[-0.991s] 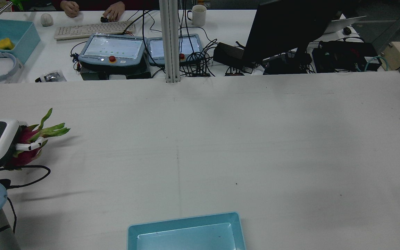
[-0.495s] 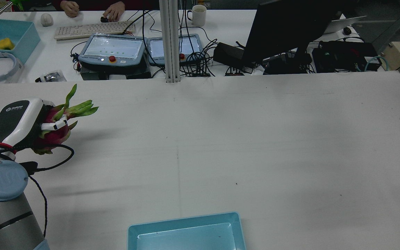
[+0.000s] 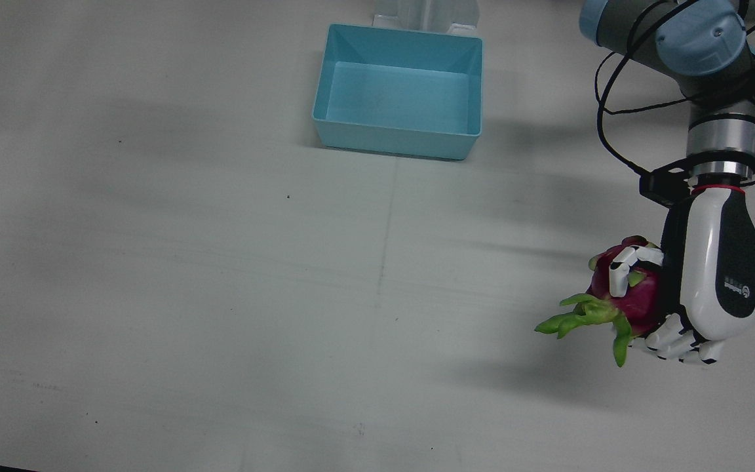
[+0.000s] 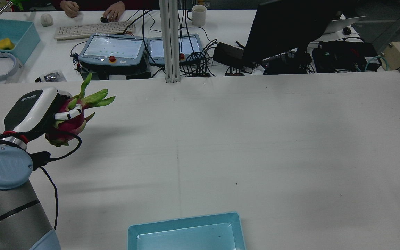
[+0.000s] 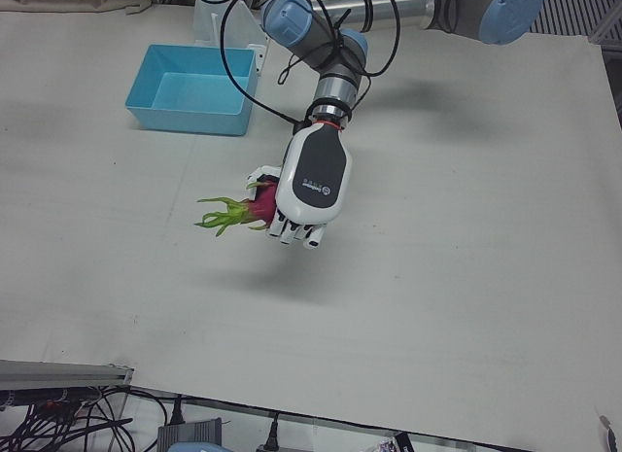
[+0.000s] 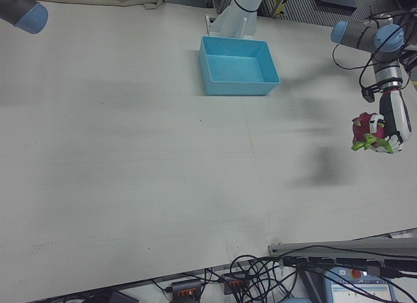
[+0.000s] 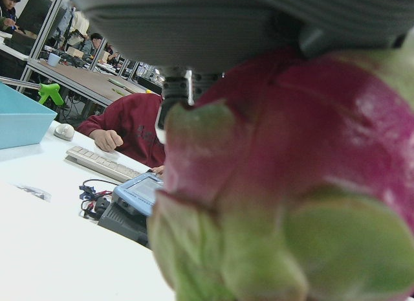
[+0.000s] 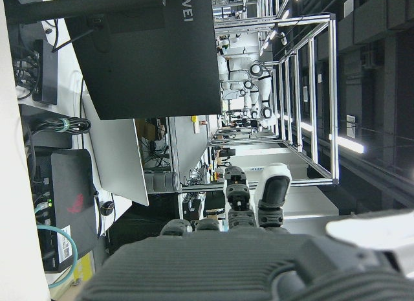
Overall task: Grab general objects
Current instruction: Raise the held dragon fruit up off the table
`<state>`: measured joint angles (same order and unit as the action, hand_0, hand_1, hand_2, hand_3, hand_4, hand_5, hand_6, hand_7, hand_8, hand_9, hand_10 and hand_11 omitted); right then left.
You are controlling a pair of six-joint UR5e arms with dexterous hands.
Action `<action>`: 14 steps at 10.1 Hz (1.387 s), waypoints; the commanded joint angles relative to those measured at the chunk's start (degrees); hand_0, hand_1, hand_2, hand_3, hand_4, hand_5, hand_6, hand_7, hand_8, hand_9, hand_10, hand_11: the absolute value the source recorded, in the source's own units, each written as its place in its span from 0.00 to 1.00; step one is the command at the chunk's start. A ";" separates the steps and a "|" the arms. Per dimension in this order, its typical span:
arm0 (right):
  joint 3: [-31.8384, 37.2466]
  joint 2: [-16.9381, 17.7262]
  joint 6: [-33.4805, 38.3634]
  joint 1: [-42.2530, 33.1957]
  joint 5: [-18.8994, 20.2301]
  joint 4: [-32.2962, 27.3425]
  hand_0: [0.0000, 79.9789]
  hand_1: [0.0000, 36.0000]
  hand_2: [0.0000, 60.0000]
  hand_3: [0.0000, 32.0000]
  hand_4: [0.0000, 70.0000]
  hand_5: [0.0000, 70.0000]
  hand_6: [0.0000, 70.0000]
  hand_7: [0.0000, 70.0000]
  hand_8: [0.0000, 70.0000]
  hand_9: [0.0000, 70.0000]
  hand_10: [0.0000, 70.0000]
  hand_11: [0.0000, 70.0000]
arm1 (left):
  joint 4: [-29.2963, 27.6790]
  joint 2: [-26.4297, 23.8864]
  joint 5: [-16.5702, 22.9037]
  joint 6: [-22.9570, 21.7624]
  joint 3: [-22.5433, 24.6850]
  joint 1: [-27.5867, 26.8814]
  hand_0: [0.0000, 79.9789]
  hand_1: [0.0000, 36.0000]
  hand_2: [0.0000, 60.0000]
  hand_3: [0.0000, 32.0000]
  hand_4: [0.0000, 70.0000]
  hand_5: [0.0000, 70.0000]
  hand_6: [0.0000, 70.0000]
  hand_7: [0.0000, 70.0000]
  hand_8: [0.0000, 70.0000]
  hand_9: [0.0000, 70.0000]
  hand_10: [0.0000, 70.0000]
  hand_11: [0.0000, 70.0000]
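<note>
A magenta dragon fruit (image 3: 633, 303) with green leafy tips hangs above the white table, and my left hand (image 3: 712, 275) is shut on it. The rear view has the fruit (image 4: 68, 121) at the far left, its green tips pointing up and right past the hand (image 4: 35, 111). From the left-front view, the hand (image 5: 311, 180) covers most of the fruit (image 5: 255, 209), which casts a shadow on the table below. The fruit (image 7: 291, 184) fills the right part of the left hand view. My right hand (image 8: 252, 204) appears only in its own view, fingers stretched out and holding nothing.
A light blue bin (image 3: 397, 141) stands near the robot's side of the table, at the middle. Beyond the far edge are two teach pendants (image 4: 113, 48), cables, a monitor (image 4: 290, 27) and a person's hands at a keyboard (image 4: 92, 29).
My left hand has risen off the table with the dragon fruit and moved forward and slightly toward the table's middle. The bin has not moved.
</note>
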<state>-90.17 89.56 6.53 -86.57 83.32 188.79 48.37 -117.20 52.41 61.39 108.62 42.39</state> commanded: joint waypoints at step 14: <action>0.08 0.00 0.07 0.00 0.09 0.00 0.00 0.00 0.00 0.00 0.00 0.00 0.00 0.00 0.00 0.00 0.00 0.00 | -33.44 -4.07 30.65 -22.19 6.87 -13.62 0.41 0.00 1.00 0.00 1.00 1.00 1.00 1.00 1.00 1.00 1.00 1.00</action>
<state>-90.10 89.56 6.59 -86.57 83.32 188.79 14.66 -119.38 83.10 38.81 113.64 35.59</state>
